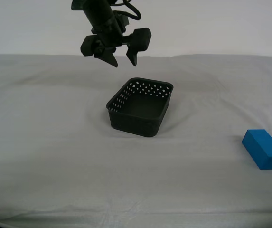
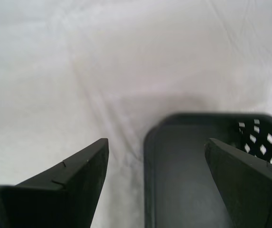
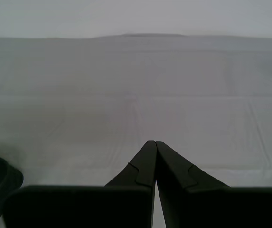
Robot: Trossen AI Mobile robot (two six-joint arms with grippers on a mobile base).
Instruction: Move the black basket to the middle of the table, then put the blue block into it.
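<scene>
Tabletop [image 1: 41,142] under wrinkled grey-white cloth, filling most of the exterior view. Black basket [image 1: 138,121] sitting upright about mid-tabletop, slightly turned, hollow and with nothing inside, perforated far wall showing. Looks placed well enough already, so likely step in hand: fetching the blue block.

My second pincer [image 1: 121,61] hanging in the air above and just behind the basket's far-left corner, well clear of the rim. Jaws spread wide, gripping nothing and touching nothing; in the second wrist view, one fingertip over bare cloth and the other over the basket's floor. My first pincer [image 3: 152,142] out of the exterior view, jaws pressed tip to tip with nothing between them, facing across bare cloth.

Blue block [image 1: 264,149] lying flat at the near right of the tabletop, well apart from the basket, long axis angled toward the near right edge.

To do it well: keep the basket undisturbed while leaving. Approach the block from straight above, turn the wrist so the jaws straddle its short width, and close on the middle of the long sides. Lift clear of the cloth, carry over the rim rather than through the wall, and release low inside.
</scene>
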